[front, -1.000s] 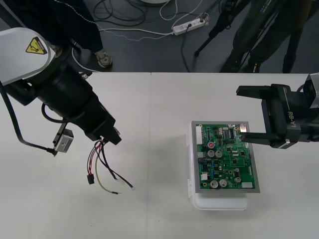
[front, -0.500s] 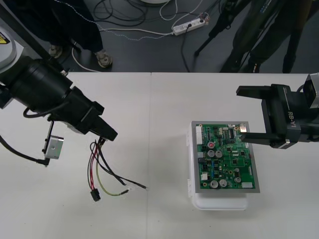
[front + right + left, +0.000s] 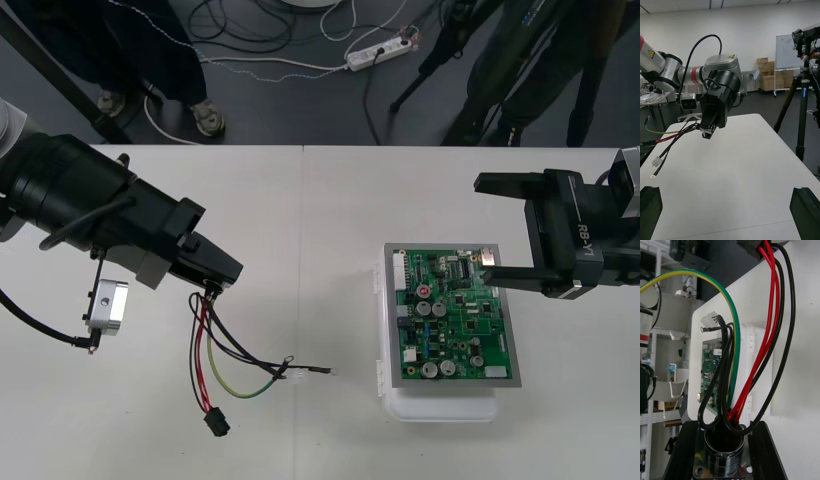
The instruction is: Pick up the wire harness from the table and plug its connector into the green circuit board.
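Note:
My left gripper hangs above the table's left half, shut on the harness's round metal socket, which sits between its black fingers. The red, black and green-yellow wires dangle from it, ending in the small black plug and a small white connector. In the right wrist view the left gripper holds the wires over the table. The green circuit board lies on its white base at the right. My right gripper waits open just above the board's far edge.
The table's far edge runs along the dark floor, where cables and a power strip lie. Bare tabletop separates the hanging harness from the board.
My left arm has turned and carried the socket a little to the right. The wires now swing toward the board, and the black plug hangs higher. The right arm is still.

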